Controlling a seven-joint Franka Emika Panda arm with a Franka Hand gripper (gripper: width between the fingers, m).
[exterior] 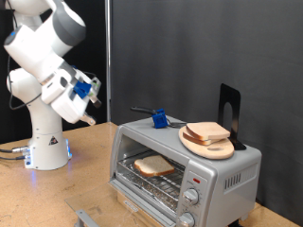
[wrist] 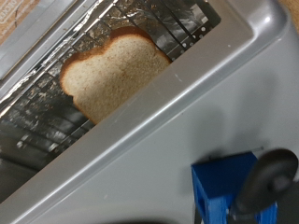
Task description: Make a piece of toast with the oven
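Observation:
The oven stands on the wooden table at the exterior view's right with its door folded down. The piece of toast lies flat on the wire rack inside. In the wrist view the toast shows on the rack, partly under the oven's silver top. My gripper hangs in the air to the exterior view's left of the oven, above the table and apart from it. Nothing shows between its fingers. The fingers do not show in the wrist view.
A round wooden board with other bread slices sits on the oven's top, with a black stand behind it. A blue block with a black handle also sits there; it shows in the wrist view. The robot base is at the left.

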